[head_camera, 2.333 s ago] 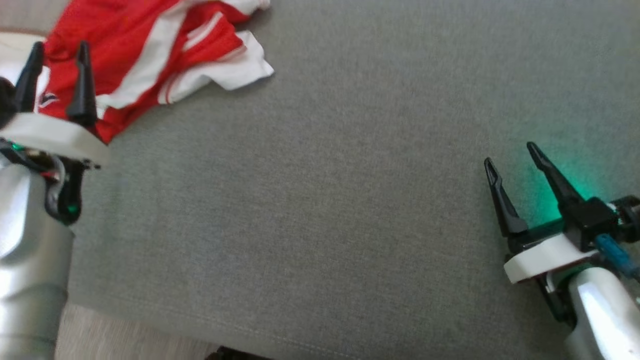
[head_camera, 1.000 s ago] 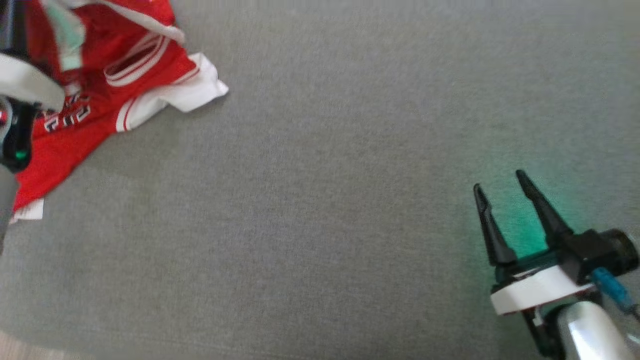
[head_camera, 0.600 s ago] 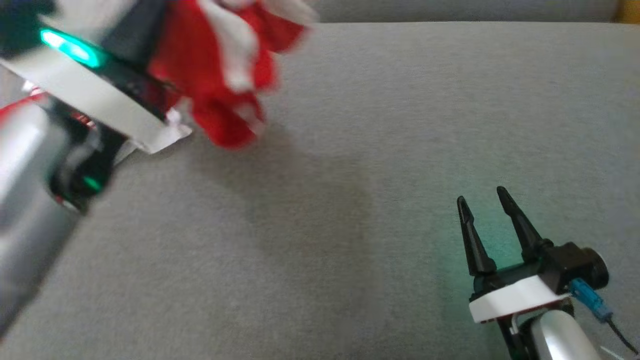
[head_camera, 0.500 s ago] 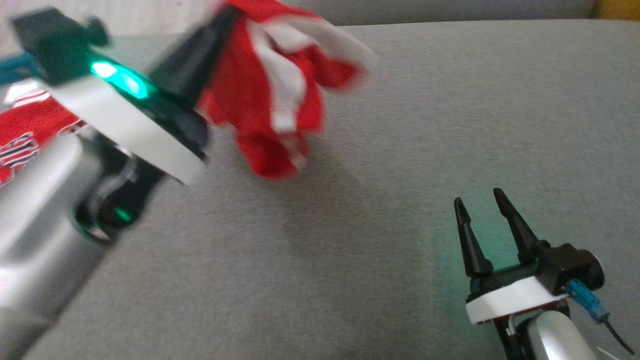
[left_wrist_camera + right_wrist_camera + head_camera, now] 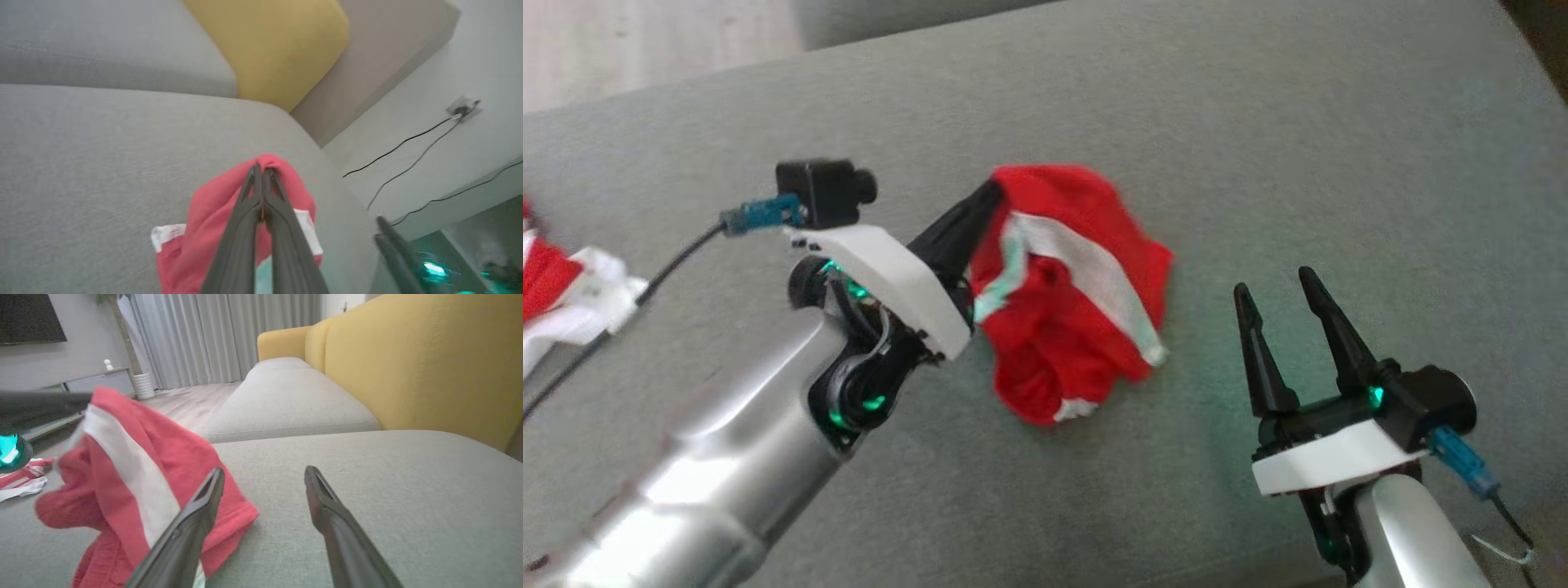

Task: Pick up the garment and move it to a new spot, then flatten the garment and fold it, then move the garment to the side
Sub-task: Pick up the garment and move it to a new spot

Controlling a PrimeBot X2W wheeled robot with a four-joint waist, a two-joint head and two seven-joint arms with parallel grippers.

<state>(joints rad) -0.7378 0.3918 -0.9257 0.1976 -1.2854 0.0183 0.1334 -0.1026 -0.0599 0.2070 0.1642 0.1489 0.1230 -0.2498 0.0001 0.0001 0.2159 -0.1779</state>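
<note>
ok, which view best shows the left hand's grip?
Left wrist view: left hand pinched shut on a fold of the garment. Head view hides the tips in cloth; right wrist view, a blurred side glimpse.

The left arm comes in from the lower left, its silver forearm angled up and rightward. The left gripper (image 5: 992, 194) has its fingers pressed together, pinching a fold of the garment (image 5: 1078, 327). The right gripper (image 5: 1274, 282) is at lower right, fingers spread, pointing up.

Red-and-white garment (image 5: 1062, 343) hangs bunched at centre frame. The left hand (image 5: 990, 196) pinches its top fold.
</note>
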